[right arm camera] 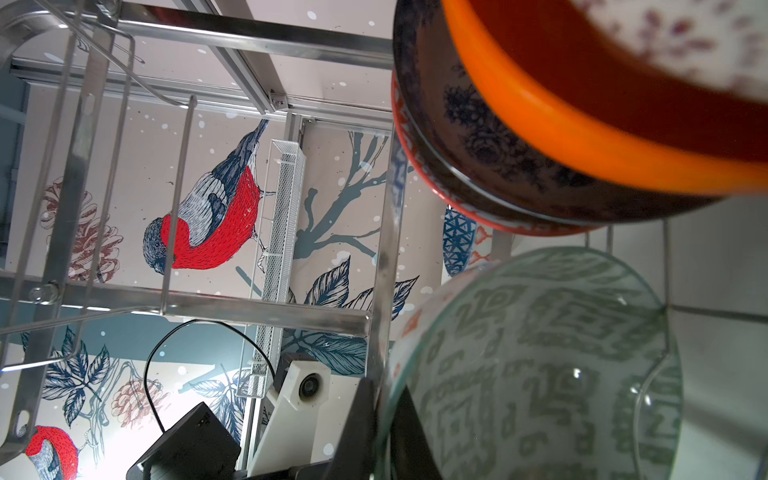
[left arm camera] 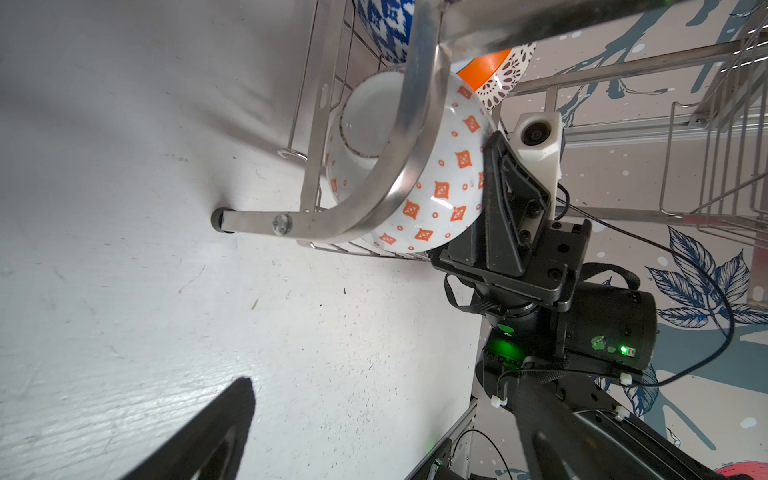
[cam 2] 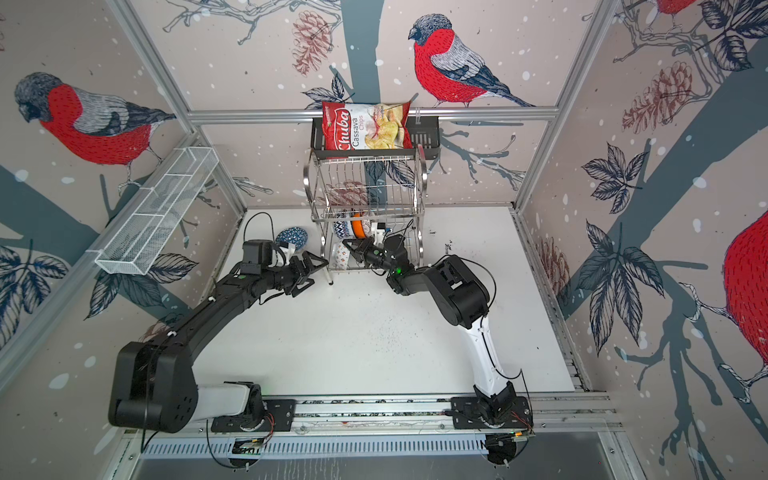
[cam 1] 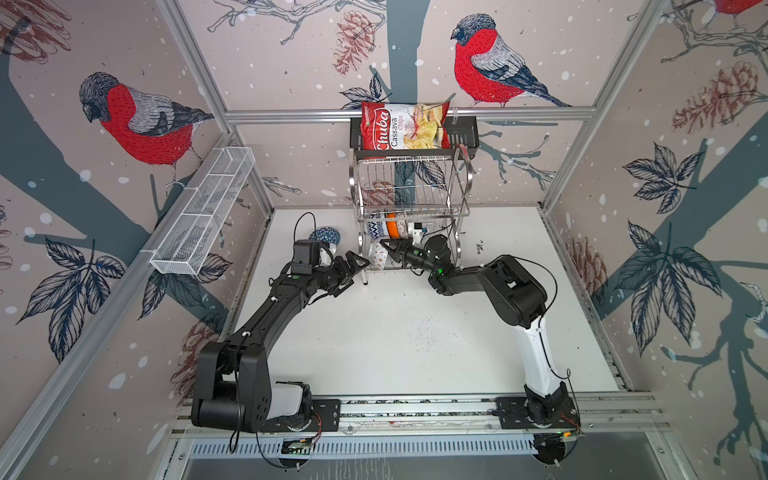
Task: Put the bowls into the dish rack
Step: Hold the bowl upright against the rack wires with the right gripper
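The dish rack stands at the back of the table. On its lower shelf lean a blue-and-white bowl, the plain orange bowl and a white patterned bowl. My right gripper is shut on the rim of a bowl with orange-red diamonds outside and grey-green pattern inside, tilted on its side inside the lower tier. My left gripper is open and empty beside the rack's front left foot. Another blue patterned bowl sits on the table behind the left arm.
A bag of cassava chips lies in the black slotted shelf above the rack. A long white mesh basket hangs on the left wall. The white table stretches in front of the rack.
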You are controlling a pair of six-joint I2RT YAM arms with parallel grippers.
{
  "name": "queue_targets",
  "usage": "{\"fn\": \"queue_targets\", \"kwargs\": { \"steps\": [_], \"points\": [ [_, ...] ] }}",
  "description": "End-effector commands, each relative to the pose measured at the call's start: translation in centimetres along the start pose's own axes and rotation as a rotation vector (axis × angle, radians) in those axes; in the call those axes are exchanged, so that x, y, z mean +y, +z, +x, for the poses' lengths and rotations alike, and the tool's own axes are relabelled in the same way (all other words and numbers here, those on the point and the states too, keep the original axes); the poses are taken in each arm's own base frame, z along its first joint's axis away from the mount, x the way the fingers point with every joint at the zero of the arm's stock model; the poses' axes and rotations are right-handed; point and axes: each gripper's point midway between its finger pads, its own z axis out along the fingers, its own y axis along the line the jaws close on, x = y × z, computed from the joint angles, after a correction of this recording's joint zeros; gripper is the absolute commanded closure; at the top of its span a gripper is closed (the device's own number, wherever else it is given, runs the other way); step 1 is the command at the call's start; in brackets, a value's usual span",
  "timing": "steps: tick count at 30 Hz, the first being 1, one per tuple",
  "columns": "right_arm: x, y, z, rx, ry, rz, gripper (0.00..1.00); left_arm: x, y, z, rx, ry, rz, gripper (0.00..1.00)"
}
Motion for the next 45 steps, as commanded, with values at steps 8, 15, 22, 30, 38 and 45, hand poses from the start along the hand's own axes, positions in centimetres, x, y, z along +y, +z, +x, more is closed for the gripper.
{"fn": "queue_targets", "kwargs": {
  "steps": [8,15,22,30,38,45],
  "points": [
    [-0.9,0.8,-0.4,-0.012,-0.029,0.048,0.87,-0.6,-0.1,-0.4,-0.014,0.025,0.021,0.03],
    [-1.1,1.4,0.2,0.010,-0.033,0.057,0.85,-0.5,-0.1,-0.4,-0.013,0.024,0.019,0.03],
    [-0.9,1.5,0.4,0.016,-0.036,0.054,0.81,-0.6,-0.1,-0.5,-0.014,0.024,0.020,0.03],
    [-0.7,1.5,0.4,0.020,-0.040,0.051,0.76,-0.7,0.0,-0.7,-0.018,0.026,0.019,0.03],
    [-0.7,1.5,0.5,0.028,-0.037,0.049,0.72,-0.7,0.0,-0.7,-0.019,0.025,0.017,0.03],
    [-0.4,1.4,0.5,0.026,-0.043,0.042,0.66,-0.8,0.0,-0.9,-0.019,0.026,0.018,0.03]
  ]
}}
